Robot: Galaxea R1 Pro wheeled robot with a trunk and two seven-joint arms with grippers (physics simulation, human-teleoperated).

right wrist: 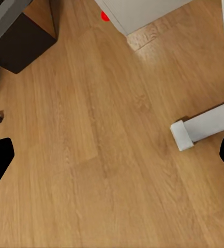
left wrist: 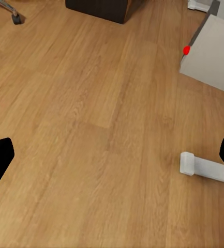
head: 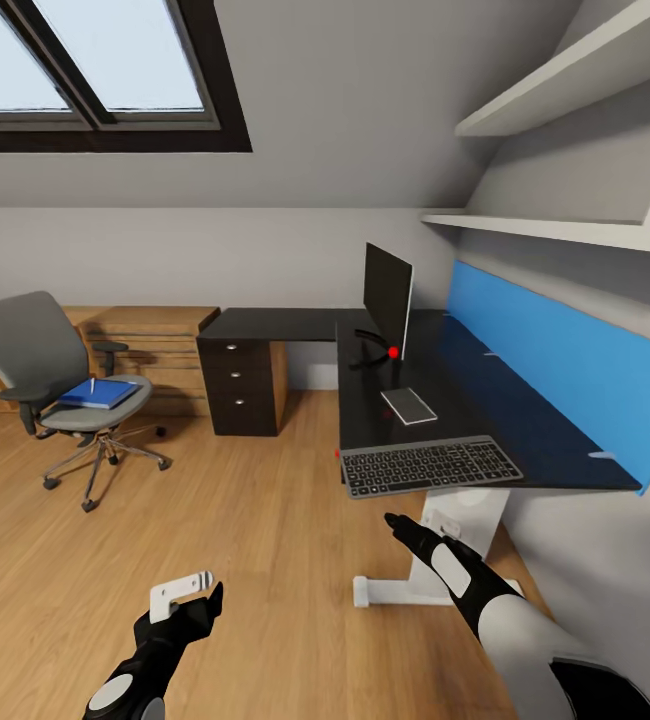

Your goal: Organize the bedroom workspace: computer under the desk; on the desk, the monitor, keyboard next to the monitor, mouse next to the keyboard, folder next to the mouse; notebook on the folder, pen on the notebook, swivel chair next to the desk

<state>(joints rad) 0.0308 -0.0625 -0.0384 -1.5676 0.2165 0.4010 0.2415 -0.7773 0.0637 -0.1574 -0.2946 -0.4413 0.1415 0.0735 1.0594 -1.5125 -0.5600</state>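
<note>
The black-topped desk [head: 295, 325] stands ahead on the right. On it the monitor [head: 387, 292] stands edge-on, with the light grey notebook [head: 408, 405] flat in front of its stand. The keyboard [head: 430, 465] lies at the desk's near end and overhangs the edge. To the left stands the swivel chair [head: 25, 350], apart from the desk. The blue folder [head: 98, 393] lies on its seat with the pale pen [head: 92, 385] on top. The mouse is out of view, and the computer is under the desk. My left gripper [head: 200, 592] [left wrist: 112, 160] and right gripper [head: 403, 524] [right wrist: 112, 160] hang open and empty over the floor.
The desk's black drawer unit [head: 243, 385] stands between the chair and the desk's long side. Its white leg and foot [head: 395, 590] [left wrist: 205, 168] [right wrist: 202, 129] lie just beyond my right arm. A low wood cabinet [head: 160, 345] lines the far wall. Wall shelves [head: 565, 225] hang above the desk.
</note>
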